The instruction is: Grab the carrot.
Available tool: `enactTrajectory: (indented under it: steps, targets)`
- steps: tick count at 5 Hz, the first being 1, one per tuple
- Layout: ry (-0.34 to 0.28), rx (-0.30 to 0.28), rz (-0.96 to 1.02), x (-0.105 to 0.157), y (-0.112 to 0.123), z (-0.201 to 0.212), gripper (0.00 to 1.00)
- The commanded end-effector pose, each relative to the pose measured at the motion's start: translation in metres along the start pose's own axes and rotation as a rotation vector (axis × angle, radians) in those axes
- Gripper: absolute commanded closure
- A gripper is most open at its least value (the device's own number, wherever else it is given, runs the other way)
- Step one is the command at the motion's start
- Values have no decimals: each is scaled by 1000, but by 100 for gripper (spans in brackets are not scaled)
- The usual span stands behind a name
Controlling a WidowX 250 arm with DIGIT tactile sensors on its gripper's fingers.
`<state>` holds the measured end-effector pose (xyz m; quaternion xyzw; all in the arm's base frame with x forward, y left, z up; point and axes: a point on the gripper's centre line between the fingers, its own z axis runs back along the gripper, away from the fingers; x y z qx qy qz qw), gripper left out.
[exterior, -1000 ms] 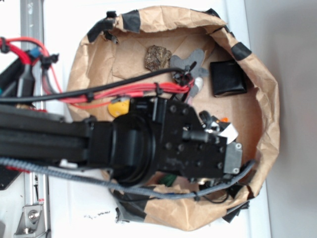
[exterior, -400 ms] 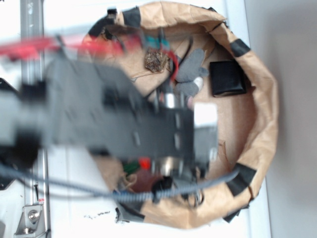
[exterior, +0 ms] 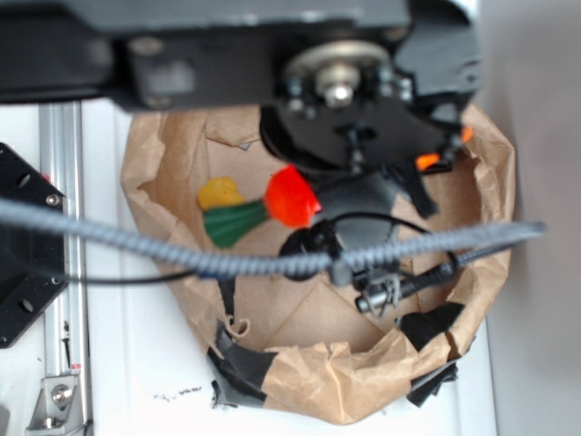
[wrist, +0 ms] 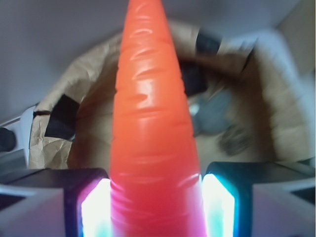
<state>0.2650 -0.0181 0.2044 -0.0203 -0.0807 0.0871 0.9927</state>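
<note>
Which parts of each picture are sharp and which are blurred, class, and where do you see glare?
Exterior view: the arm's upper body is a dark blur; the paper bag's rim is sharper. Wrist view: the carrot, clamped by the gripper, is fairly sharp with glossy white highlights; the finger pads glow overexposed, and the bag behind is soft.

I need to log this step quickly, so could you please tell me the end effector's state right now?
End effector: closed on the carrot, which is clamped between both fingers.

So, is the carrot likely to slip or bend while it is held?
The carrot looks glossy, so it may be slippery. It narrows to a point, so the fingers could squeeze it outward. It stands straight, so probably stiff.
</note>
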Motion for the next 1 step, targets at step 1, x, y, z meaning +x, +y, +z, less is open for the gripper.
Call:
enactTrajectory:
  steps: [1]
  targets:
    - [-41,-3,-66,4,-11,23,100]
